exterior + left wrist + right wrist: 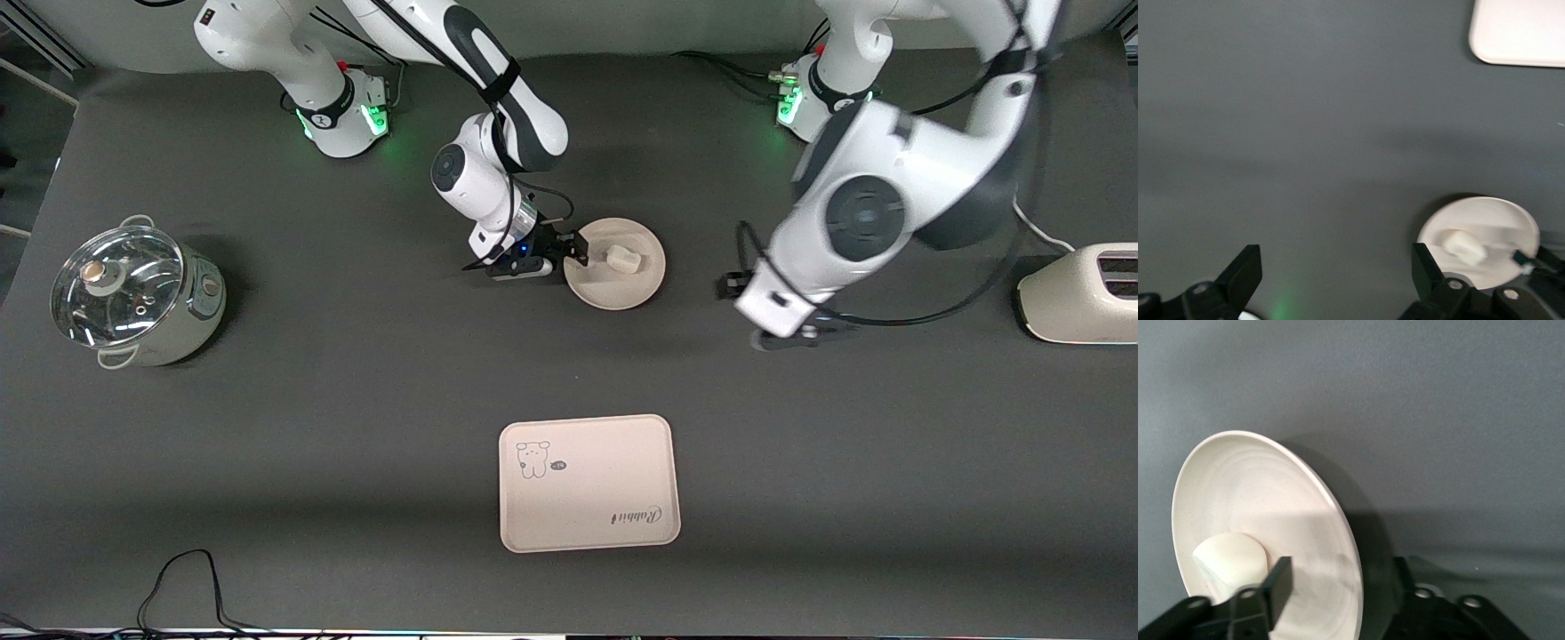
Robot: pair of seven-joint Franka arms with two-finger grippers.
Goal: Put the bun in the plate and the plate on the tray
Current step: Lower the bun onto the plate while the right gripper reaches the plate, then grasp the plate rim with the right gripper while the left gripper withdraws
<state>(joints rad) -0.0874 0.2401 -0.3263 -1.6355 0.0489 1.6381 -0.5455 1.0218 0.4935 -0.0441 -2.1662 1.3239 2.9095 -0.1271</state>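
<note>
Bun point(621, 259) in plate point(622, 293), plate mid-surface, tray point(589, 482) at plate's 6 o'clock nearer front cam, right end effector point(569, 251) straddling plate rim, fingers not yet pinching, left end effector point(1337, 273) spread wide over bare surface.

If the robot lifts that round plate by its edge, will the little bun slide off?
It might. The small off-white bun sits loose in the round cream-beige plate, which looks smooth and shallow, so tilting could slide it. Its flat side probably stops rolling. The right gripper straddles only one edge of the rim, so the stiff plate may sag away from it.
</note>
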